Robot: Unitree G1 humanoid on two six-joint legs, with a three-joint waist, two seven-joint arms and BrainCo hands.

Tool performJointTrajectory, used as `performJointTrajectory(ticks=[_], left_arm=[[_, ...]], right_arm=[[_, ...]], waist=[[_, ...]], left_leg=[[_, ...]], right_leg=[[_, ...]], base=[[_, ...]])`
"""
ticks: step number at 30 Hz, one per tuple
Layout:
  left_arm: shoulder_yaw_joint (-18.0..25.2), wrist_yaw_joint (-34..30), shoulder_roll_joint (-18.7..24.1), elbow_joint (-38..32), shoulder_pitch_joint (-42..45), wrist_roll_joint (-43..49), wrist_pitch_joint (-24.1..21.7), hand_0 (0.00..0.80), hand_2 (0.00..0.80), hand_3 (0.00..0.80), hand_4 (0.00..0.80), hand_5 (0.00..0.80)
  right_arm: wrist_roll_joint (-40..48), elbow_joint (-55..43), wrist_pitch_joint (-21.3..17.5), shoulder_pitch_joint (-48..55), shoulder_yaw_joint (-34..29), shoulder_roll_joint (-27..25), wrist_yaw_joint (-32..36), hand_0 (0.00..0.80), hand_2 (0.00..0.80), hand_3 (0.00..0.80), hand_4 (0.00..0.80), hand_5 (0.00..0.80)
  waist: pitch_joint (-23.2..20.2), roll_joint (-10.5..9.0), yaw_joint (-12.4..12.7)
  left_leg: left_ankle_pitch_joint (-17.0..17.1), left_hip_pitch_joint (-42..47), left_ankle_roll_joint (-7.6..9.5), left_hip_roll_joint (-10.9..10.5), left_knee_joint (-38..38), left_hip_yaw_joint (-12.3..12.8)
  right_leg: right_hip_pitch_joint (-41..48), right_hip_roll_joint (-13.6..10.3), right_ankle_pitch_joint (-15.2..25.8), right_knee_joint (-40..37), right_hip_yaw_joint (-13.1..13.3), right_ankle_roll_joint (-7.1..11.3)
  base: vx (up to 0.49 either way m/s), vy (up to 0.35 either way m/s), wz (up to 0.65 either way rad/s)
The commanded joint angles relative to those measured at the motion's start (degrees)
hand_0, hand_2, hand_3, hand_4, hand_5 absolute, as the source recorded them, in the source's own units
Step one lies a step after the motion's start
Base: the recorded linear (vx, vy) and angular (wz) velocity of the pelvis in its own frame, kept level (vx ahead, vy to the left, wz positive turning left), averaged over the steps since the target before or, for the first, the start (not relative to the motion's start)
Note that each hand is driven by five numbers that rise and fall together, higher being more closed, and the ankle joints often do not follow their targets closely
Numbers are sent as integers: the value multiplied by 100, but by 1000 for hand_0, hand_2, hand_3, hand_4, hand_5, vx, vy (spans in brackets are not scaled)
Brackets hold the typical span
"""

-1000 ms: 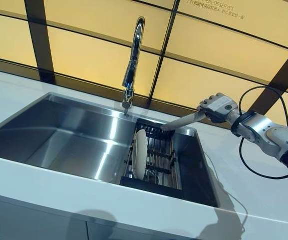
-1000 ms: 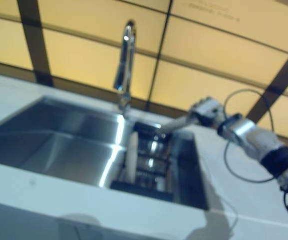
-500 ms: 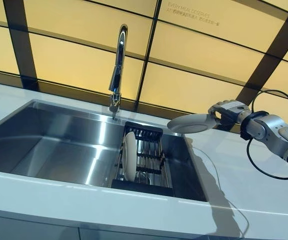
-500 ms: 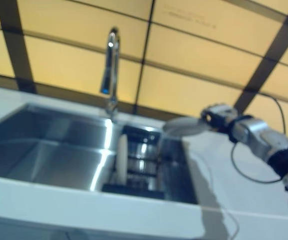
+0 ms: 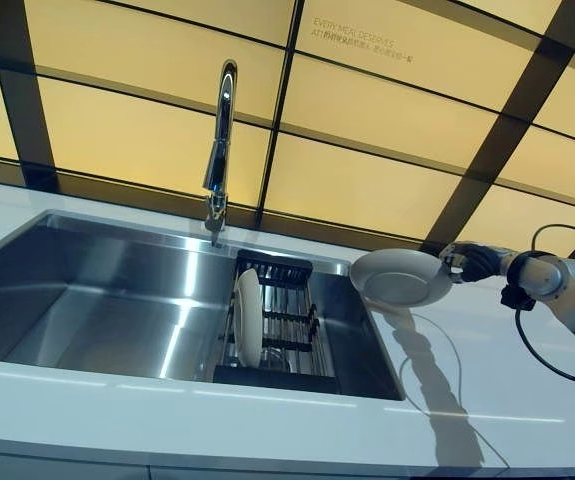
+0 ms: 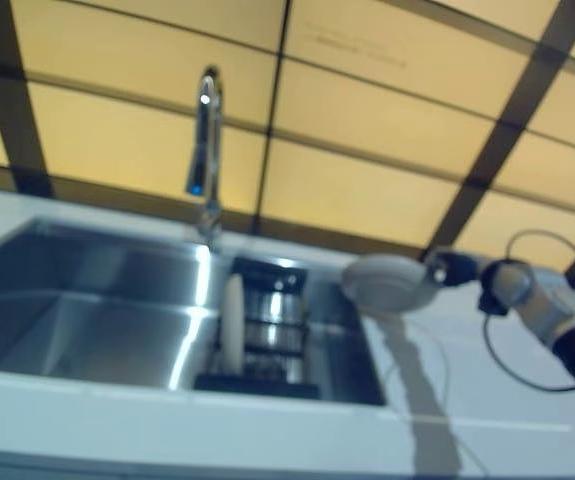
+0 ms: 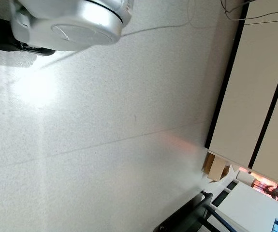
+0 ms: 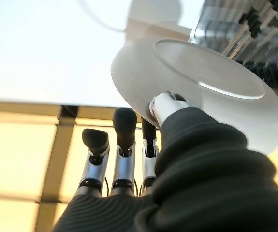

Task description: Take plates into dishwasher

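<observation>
Nearest, along the bottom of the frame, runs the white countertop (image 5: 267, 415). Behind it the steel sink (image 5: 87, 300) fills the left and centre. In the sink's right part a black dish rack (image 5: 277, 335) holds one white plate (image 5: 248, 317) upright on edge, its faces turned left and right. At right of centre, above the sink's right rim, the right hand (image 5: 472, 262) pinches a second plate (image 5: 400, 278) by its rim, thumb on one face, fingers (image 8: 124, 145) behind; this plate is tilted, underside facing the camera, long axis running left-right. Farthest, the chrome faucet (image 5: 218, 140) rises before amber wall panels (image 5: 367, 120). The left hand is out of sight.
</observation>
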Motion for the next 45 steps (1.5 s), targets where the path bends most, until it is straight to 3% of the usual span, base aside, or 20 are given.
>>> performJointTrajectory(ticks=[1, 31, 38, 43, 45], left_arm=[[124, -71, -1, 290, -206, 333, -184, 0, 0, 0, 0, 0], [141, -150, 103, 416, -144, 246, -257, 0, 0, 0, 0, 0], [290, -70, 80, 479, -213, 55, -197, 0, 0, 0, 0, 0], [296, -25, 96, 480, -260, 182, -170, 0, 0, 0, 0, 0], [332, 5, 182, 491, -297, 172, -127, 0, 0, 0, 0, 0]], right_arm=[[599, 418, 286, -432, -591, -179, 195, 800, 800, 800, 800, 800], [1237, 1374, 693, 159, -1708, -1349, 290, 800, 800, 800, 800, 800], [1360, 1343, 767, 612, -2101, -1497, 371, 800, 800, 800, 800, 800], [1343, 1352, 743, 902, -2350, -1511, 404, 800, 800, 800, 800, 800], [1281, 1275, 781, 1085, -2550, -1430, 389, 800, 800, 800, 800, 800]], waist=[[105, 85, 37], [25, 41, -333], [23, 53, -466], [60, 130, -542], [92, 170, -500]], left_leg=[[-347, -17, 454, -177, -21, 5], [-424, 179, 559, -171, -21, 295], [-422, 187, 564, -206, -21, 320], [-413, 249, 531, -171, -21, 415], [-370, 231, 529, -126, -21, 631]], right_leg=[[182, -95, 75, 87, -210, 489], [-17, -38, 158, 351, 112, 552], [-226, -96, 391, 484, 211, 629], [-403, -168, 530, 590, 108, 663], [-454, -243, 525, 904, -274, 669]], base=[[-4, 19, -17], [6, 22, -10], [-30, 47, -16], [-28, 22, -17], [-147, -2, -39]])
